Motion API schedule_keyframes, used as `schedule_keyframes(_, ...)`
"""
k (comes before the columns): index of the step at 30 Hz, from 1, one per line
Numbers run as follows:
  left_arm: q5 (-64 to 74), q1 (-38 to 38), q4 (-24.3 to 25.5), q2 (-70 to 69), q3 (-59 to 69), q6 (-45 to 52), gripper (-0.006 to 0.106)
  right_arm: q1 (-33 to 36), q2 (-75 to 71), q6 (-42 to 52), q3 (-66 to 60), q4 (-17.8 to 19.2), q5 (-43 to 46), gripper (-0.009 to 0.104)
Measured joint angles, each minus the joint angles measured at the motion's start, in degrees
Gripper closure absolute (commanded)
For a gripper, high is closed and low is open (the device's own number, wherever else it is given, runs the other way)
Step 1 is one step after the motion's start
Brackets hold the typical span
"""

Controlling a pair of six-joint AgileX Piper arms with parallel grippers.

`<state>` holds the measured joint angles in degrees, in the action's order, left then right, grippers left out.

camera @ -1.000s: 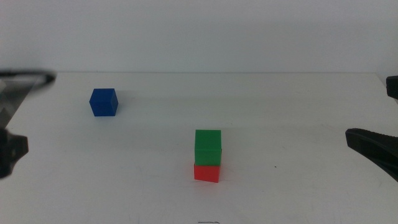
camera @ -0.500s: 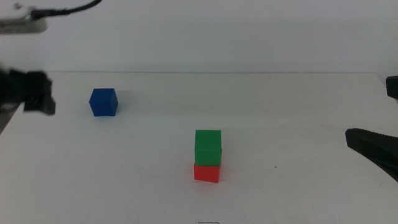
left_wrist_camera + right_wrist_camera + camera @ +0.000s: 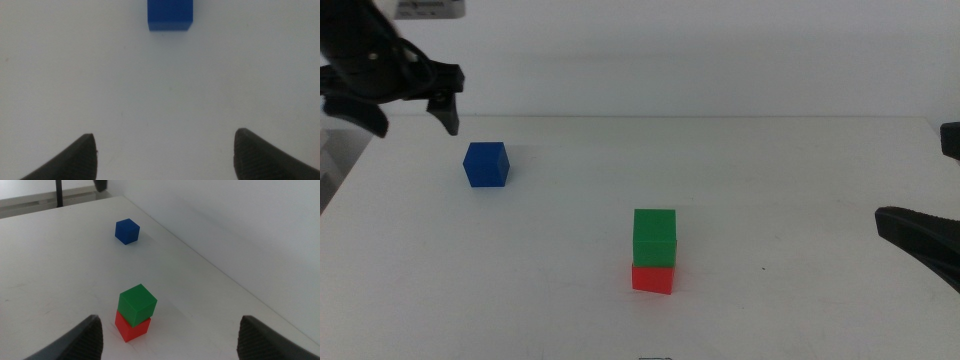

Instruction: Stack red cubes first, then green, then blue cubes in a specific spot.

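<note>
Two cubes are already stacked: green (image 3: 654, 237) sits on red (image 3: 652, 278). Your left gripper (image 3: 412, 112) has swung in from the table's left edge, jaws spread and empty, above the blue cube (image 3: 486, 164); the right gripper (image 3: 920, 240) waits, jaws apart.

Left gripper (image 3: 408, 112) raised, jaws apart; right gripper (image 3: 167, 335) also high, likewise spread.

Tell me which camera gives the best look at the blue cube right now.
The middle view: the blue cube sits whole on the white table, with the left gripper up beside it, jaws open. The left wrist view crops it at the frame edge. The right wrist view shows it small and far, beyond the green cube.
</note>
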<state>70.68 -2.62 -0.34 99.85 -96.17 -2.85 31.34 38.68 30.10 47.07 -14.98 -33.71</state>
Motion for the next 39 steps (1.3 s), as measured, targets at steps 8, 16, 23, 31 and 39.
schedule_keyframes(8,0.18,0.0,-0.37,11.4,-8.6,0.99,0.007,0.0,0.0,0.0,0.0,0.0,0.0,0.02)
schedule_keyframes(16,0.18,0.0,-1.04,20.44,-16.09,1.77,0.007,0.0,0.0,0.0,0.0,0.0,0.0,0.02)
schedule_keyframes(23,-0.05,0.0,-1.48,26.94,-22.39,2.85,0.007,0.0,0.0,0.0,0.0,0.0,0.0,0.02)
schedule_keyframes(31,-0.73,0.0,-1.7,34.02,-27.42,3.36,0.007,0.0,0.0,0.0,0.0,0.0,0.0,0.02)
schedule_keyframes(39,-4.66,0.0,-1.74,37.82,-28.42,3.85,0.01,0.0,0.0,0.0,0.0,0.0,0.0,0.02)
